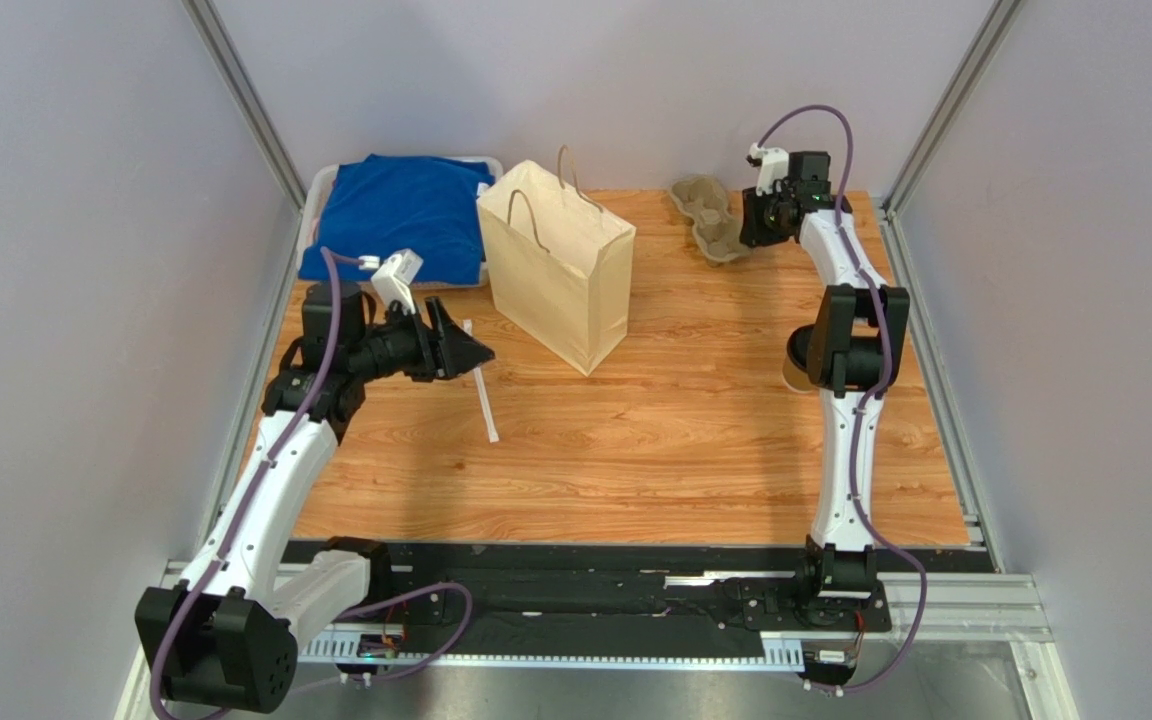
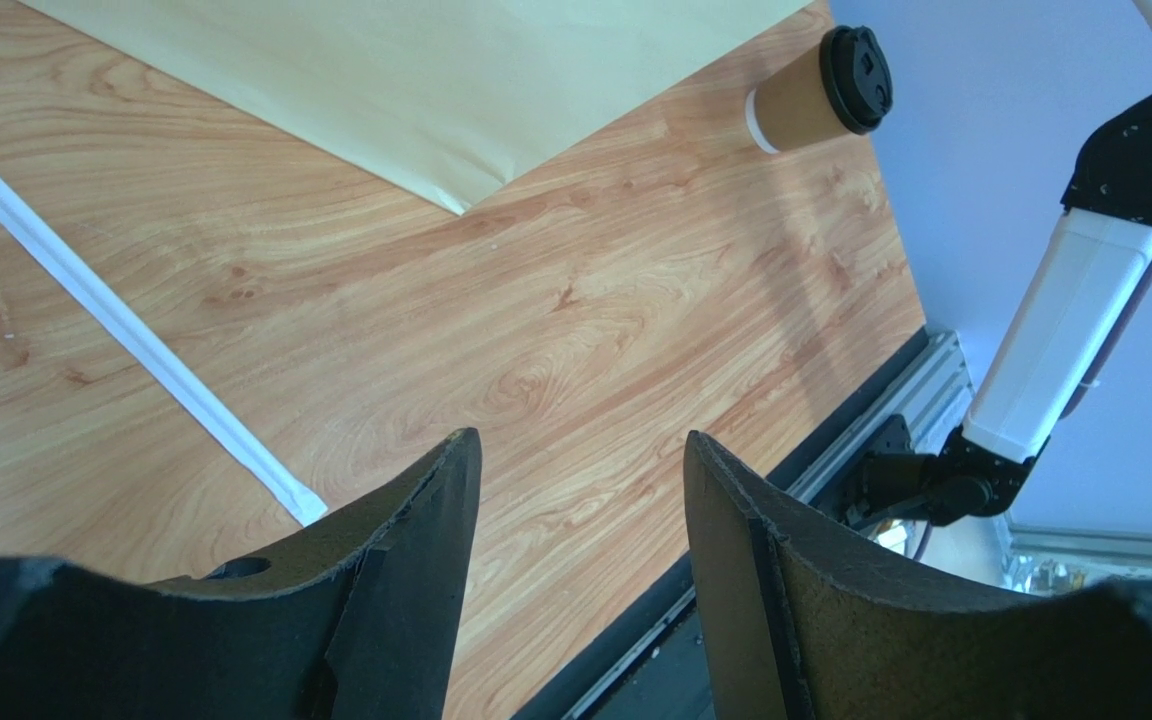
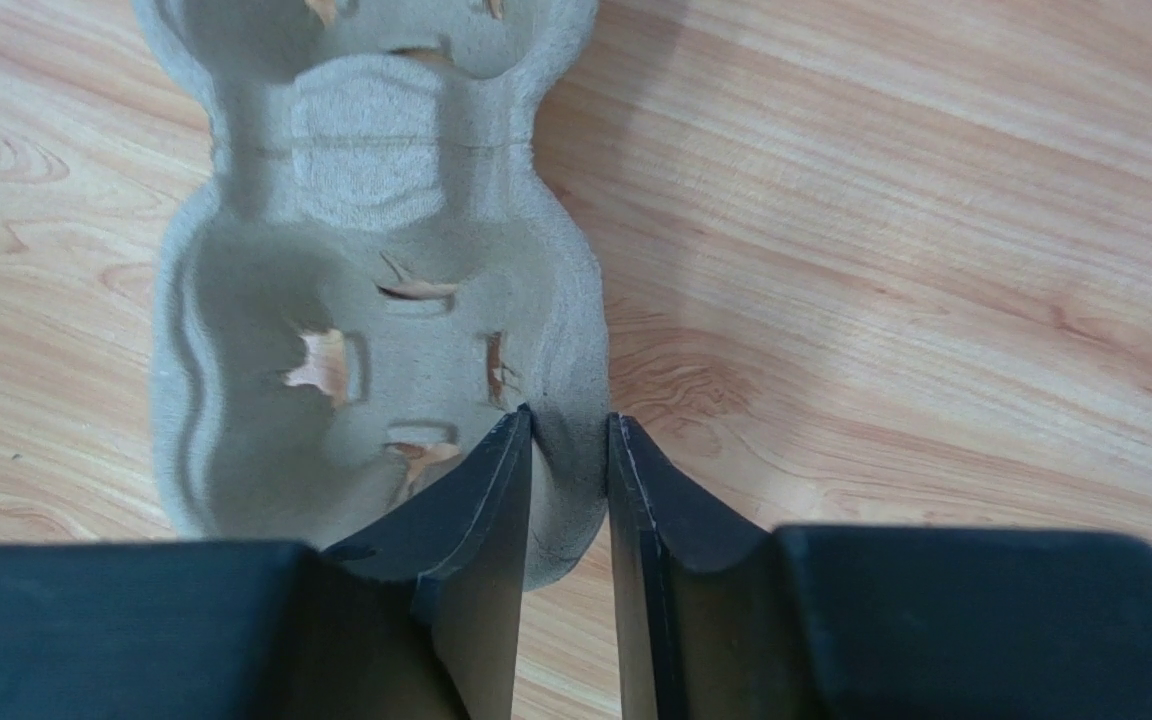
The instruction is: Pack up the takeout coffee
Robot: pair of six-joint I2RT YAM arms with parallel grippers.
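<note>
The left gripper (image 2: 582,458), fingers apart and empty, hovers over a thin white straw (image 1: 483,402). The small brown paper coffee cup with black lid (image 2: 815,93) sits beside the right arm (image 1: 850,353), outside the tan paper bag (image 1: 560,263). Farthest, the right gripper (image 3: 567,428) seemingly pinches the rim of the grey-brown moulded pulp tray (image 3: 372,270)

Top external: high behind the arm bases, angled down; whole tabletop (image 1: 657,450), distant.
Left wrist: behind the left pincer (image 2: 579,443), low, facing across the tabletop toward the right arm (image 2: 1056,345); near.
Right wrist: behind the right pincer (image 3: 570,417), straight down on the pulp tray (image 3: 372,225); very close.
Shared: paper bag (image 1: 560,270) and straw (image 1: 482,402), top and left wrist; pulp tray, top and right wrist.
</note>
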